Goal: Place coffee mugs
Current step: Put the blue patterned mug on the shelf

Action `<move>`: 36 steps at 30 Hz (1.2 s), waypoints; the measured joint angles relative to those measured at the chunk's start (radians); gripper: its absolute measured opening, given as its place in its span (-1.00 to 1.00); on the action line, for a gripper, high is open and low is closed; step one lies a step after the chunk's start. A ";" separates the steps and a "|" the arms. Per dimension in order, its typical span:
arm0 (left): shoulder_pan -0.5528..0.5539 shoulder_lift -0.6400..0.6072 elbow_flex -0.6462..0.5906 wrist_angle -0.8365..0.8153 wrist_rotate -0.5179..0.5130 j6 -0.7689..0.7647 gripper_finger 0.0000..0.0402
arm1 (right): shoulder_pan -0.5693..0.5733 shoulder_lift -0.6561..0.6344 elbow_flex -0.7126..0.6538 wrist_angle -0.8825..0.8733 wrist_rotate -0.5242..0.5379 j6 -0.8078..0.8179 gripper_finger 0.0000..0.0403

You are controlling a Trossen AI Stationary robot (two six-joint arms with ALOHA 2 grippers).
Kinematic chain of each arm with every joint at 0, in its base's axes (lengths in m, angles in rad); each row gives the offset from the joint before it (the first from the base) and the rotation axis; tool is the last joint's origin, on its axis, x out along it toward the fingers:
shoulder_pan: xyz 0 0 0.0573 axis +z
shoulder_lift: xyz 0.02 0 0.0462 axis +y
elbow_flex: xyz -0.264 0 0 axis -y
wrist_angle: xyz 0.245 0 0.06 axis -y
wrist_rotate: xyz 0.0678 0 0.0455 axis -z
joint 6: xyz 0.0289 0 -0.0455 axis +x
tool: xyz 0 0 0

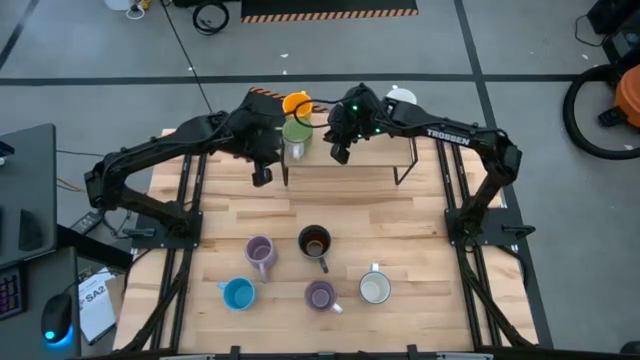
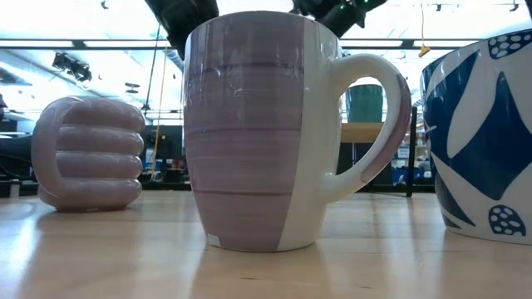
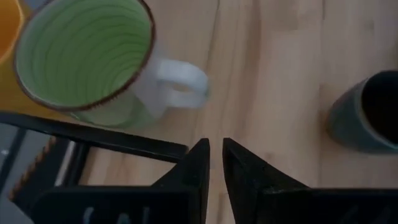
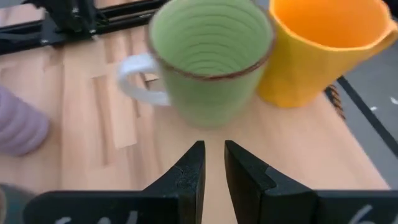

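Table, rack at far edge. Green mug upright on rack, handle toward near edge, orange mug touching behind. Left gripper and right gripper hover alongside, fingers nearly together, empty.

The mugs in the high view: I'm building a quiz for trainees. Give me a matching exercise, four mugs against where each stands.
Mugs:
1. green mug
2. blue mug
3. dark mug
4. white mug

Places:
A. front row, right end
B. on the raised shelf beside the orange mug
C. front row, left end
D. middle of the table, between the shelf and the front row

Pairs: 1-B, 2-C, 3-D, 4-A
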 joint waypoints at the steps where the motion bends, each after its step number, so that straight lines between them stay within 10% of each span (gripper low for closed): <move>1: -0.008 -0.006 0.000 -0.008 0.010 -0.030 -0.75 | 0.009 -0.008 0.000 -0.011 0.000 0.006 -0.67; 8: -0.054 -0.019 0.001 -0.136 0.181 -0.265 -0.75 | 0.090 -0.074 0.000 -0.037 -0.003 0.011 -0.67; 21: -0.271 -0.017 0.001 -0.276 0.190 -0.511 -0.75 | 0.277 -0.133 0.001 -0.079 -0.002 0.078 -0.67; 36: -0.453 -0.014 0.001 -0.103 -0.075 -0.856 -0.75 | 0.481 -0.137 0.001 -0.213 0.050 0.224 -0.67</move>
